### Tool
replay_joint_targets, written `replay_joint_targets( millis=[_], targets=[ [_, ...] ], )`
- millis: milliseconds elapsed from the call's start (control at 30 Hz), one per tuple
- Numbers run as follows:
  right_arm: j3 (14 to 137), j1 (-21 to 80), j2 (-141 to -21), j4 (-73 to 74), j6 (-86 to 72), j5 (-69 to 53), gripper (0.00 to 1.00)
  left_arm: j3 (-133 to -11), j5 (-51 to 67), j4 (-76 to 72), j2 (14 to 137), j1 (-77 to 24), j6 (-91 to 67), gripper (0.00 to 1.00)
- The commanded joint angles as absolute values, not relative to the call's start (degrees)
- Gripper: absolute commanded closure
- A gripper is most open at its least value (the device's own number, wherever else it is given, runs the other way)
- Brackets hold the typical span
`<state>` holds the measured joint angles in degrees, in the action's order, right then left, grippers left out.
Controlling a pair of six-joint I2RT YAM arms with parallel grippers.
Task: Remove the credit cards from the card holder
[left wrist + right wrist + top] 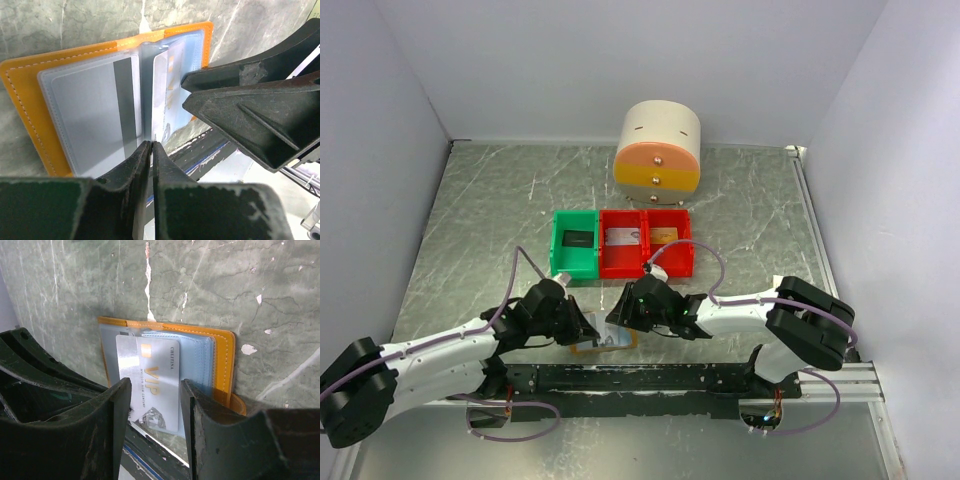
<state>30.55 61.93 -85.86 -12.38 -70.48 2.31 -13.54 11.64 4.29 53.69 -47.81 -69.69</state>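
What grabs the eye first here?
The open orange card holder lies at the near edge of the table, hemmed in by both arms. A silver VIP card sticks out of its pale blue pocket between the open right jaws; the left jaws pinch the holder's middle leaf.

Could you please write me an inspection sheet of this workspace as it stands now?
Surface: marbled grey table, scuffed, white chips.
Job's things: card holder open at near edge; striped grey card in its pocket; silver VIP card sticking out.
Clutter: green bin, two red bins, each with a card; round drawer unit behind.
Grippers: left gripper pinched on the holder's middle leaf; right gripper open, straddling the VIP card.
Cables: purple cables looped along both arms.
Surroundings: plain white walls.
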Motion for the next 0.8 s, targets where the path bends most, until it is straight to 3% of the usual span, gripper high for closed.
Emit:
replay_joint_targets(
  millis=[0, 300, 567, 667, 767],
  targets=[
    [28.4, 62.0, -87.9, -0.7, -67.9, 2.6, 0.54, -16.0, 9.8, 6.3, 52.7, -47.5, -69.2, 0.81],
    [31.9, 62.0, -87.5, 1.1, -65.0, 2.5, 0.54, -13.0, 15.0, -4.5, 55.8, -47.5, -70.5, 0.67],
    [27.4, 62.0, -84.4, -0.7, -70.3, 5.2, 0.54, -12.5, 12.5, -1.0, 53.7, -47.5, -71.7, 0.81],
    [27.5, 62.0, -84.0, -0.9, -68.9, 4.4, 0.53, -12.7, 11.1, 2.5, 51.6, -47.5, -71.7, 0.92],
    [29.5, 62.0, -83.9, 0.9, -66.5, 4.1, 0.53, -12.8, 9.9, 4.8, 49.8, -47.5, -71.6, 0.93]
  ],
)
